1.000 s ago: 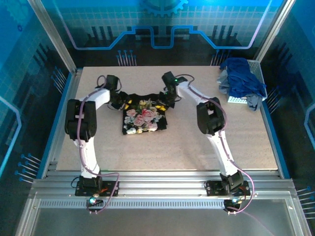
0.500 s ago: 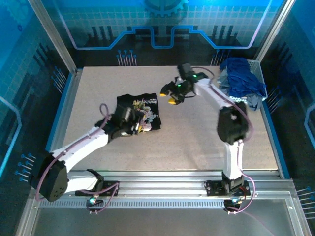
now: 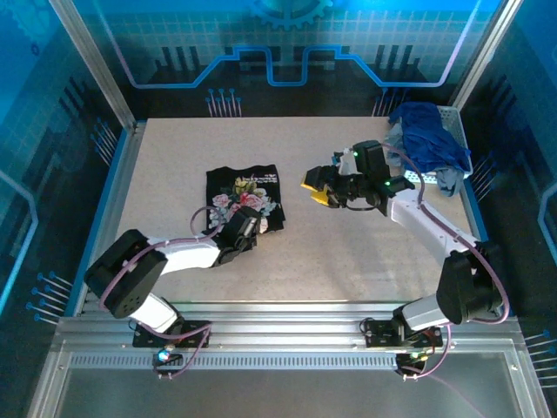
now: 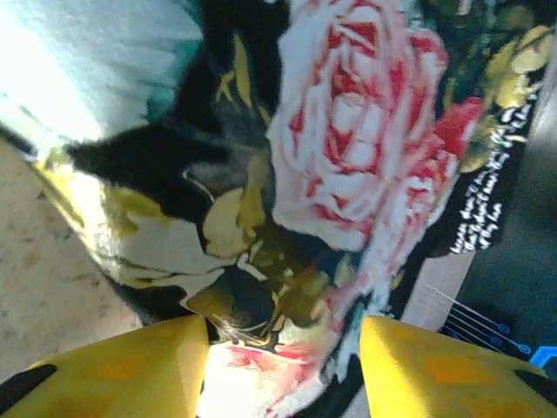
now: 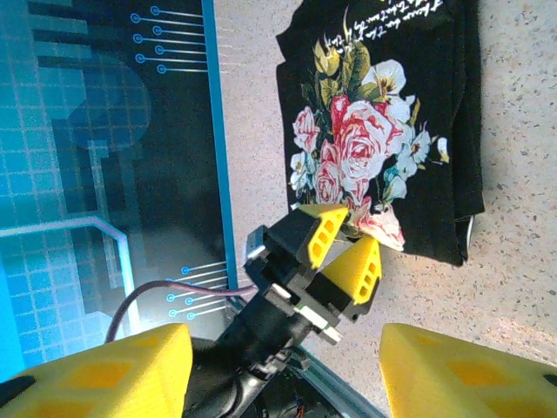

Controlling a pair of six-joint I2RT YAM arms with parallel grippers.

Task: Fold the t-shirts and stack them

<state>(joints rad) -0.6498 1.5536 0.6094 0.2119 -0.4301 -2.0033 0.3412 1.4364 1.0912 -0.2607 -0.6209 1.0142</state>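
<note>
- Black t-shirt (image 3: pixel 248 190), rose-printed cloth folded to a rough rectangle, lay flat on the speckled surface (image 3: pixel 348 261).
- Left gripper (image 3: pixel 247 226) stood parted, empty, at its near edge.
- Right gripper (image 3: pixel 318 189) gaped wide, empty.

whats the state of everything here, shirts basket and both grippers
black t-shirt with pink-and-white flower print, folded, lying flat, print up
royal blue and pale grey-blue shirts, unfolded, heaped in the basket, spilling over its rim
white plastic mesh basket, upright, filled with shirts
left gripper, open, at the black shirt's edge
right gripper, open, holding nothing
</note>
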